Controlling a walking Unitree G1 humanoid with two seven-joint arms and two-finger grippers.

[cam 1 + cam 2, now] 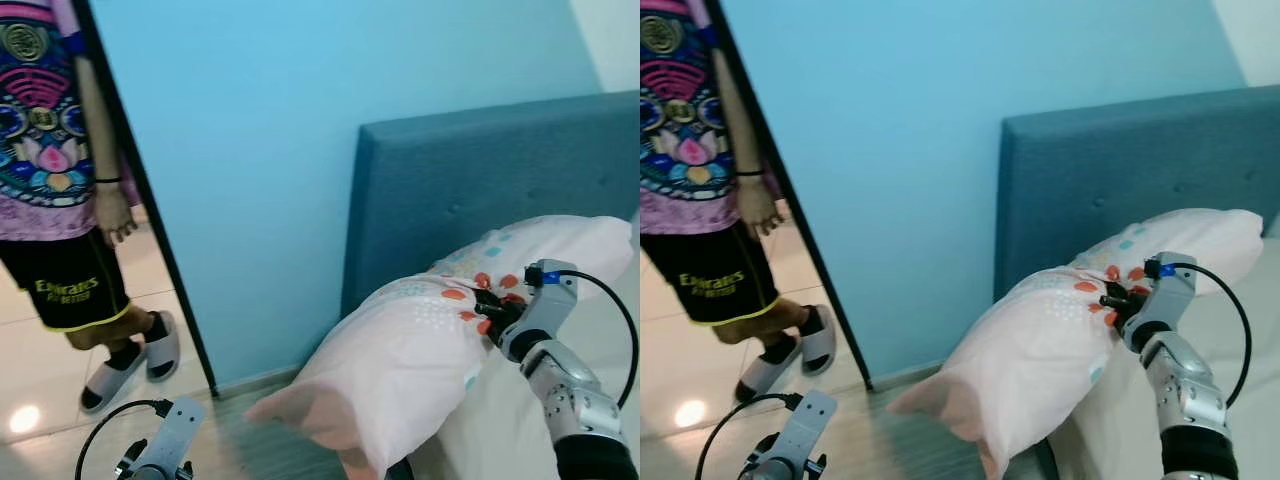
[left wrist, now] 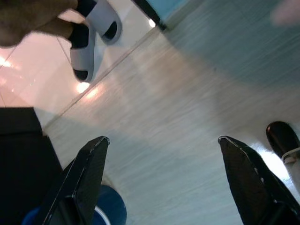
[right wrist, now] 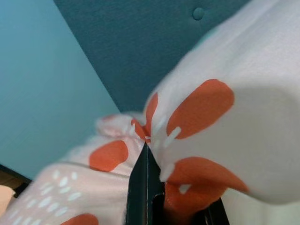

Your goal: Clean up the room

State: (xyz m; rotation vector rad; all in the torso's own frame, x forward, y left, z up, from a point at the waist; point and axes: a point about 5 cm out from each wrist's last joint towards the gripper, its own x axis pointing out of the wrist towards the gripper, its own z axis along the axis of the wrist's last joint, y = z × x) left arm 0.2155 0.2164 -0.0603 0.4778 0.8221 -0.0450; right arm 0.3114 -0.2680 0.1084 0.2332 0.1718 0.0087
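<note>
Facing a blue wall (image 1: pixel 250 150) and headboard (image 1: pixel 470 180), with a person (image 1: pixel 60 190) at far left. Right gripper (image 1: pixel 487 312) pinches the pillow (image 1: pixel 390 360) overhanging the bed's left edge. Left gripper (image 2: pixel 161 154) spread above seemingly bare wood floor (image 2: pixel 187 108)

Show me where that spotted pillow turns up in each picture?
Left eye view: pillow, lower right, right gripper pinching it.
Right eye view: lower right too.
Left wrist view: floor and open fingers instead.
Right wrist view: close up.
Shared landmark: blue headboard.
</note>
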